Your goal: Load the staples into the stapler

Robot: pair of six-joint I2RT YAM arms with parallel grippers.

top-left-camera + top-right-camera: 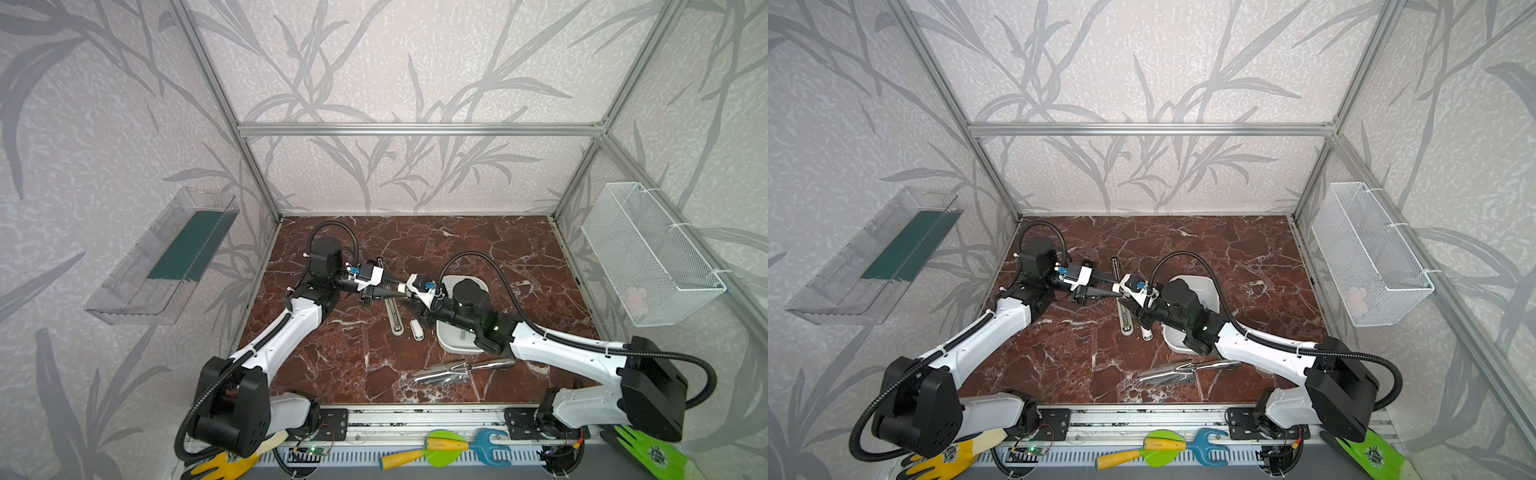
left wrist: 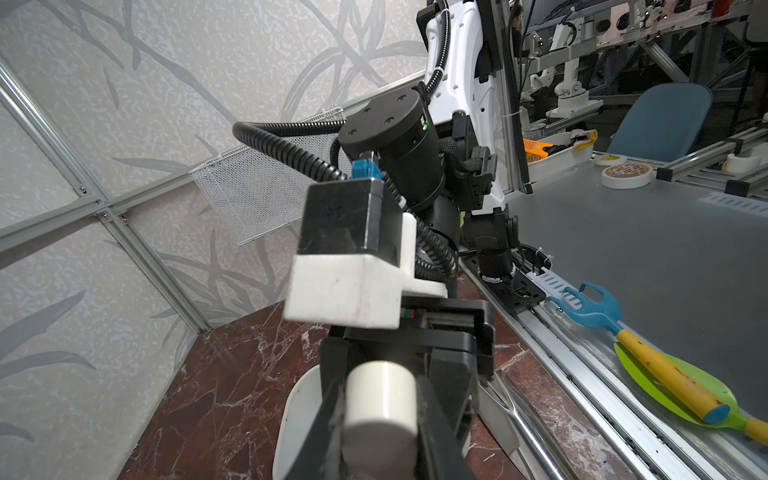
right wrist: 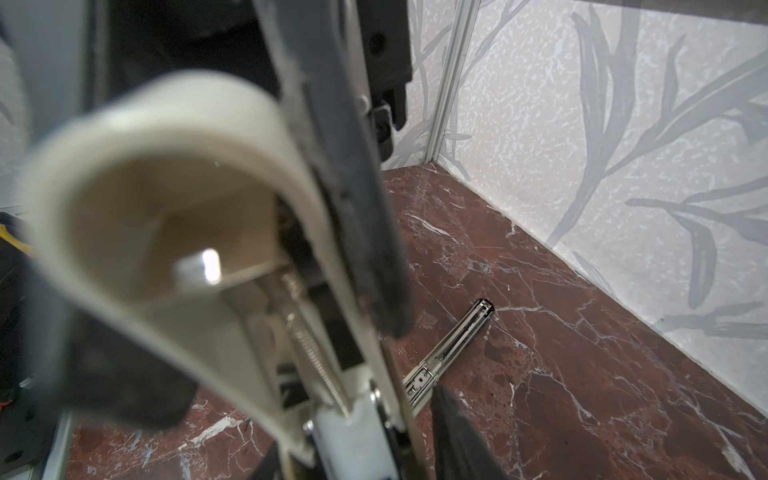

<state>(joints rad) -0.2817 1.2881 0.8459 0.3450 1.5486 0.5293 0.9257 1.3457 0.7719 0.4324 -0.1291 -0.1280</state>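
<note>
In both top views the white stapler (image 1: 401, 287) (image 1: 1116, 286) hangs above the middle of the table, between the two arms. My left gripper (image 1: 395, 287) (image 2: 380, 419) is shut on its rounded white end (image 2: 380, 399). In the right wrist view the stapler's curled white lid (image 3: 166, 187) stands open and a thin spring (image 3: 316, 353) runs along the inside. My right gripper (image 1: 411, 296) (image 3: 353, 432) straddles the stapler's body. One dark fingertip (image 3: 453, 428) stands a little off its edge. The staples show in no view.
A long metal rail (image 1: 392, 311) (image 3: 453, 349) lies on the marble under the grippers, with a small white piece (image 1: 417, 330) beside it. A white dish (image 1: 455, 347) sits under the right arm and a steel trowel (image 1: 457, 370) in front of it. A wire basket (image 1: 648, 253) hangs on the right wall.
</note>
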